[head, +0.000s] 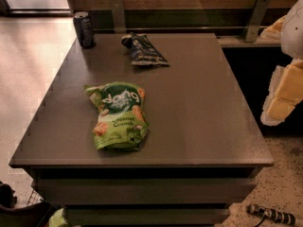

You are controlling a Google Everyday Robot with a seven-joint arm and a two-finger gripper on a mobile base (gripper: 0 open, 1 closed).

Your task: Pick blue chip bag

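Note:
The blue chip bag [144, 50] is small, dark navy and glossy with pale markings. It lies flat at the far middle of the dark table [199, 117]. My gripper [284, 96] shows as pale yellow and white parts at the right edge of the view. It hangs beyond the table's right side, well away from the bag and holding nothing that I can see.
A larger bright green chip bag [118, 115] lies left of the table's middle. A dark drink can [84, 29] stands at the far left corner. Two metal brackets [255, 18] rise behind the table. A cable end [272, 215] lies on the floor at bottom right.

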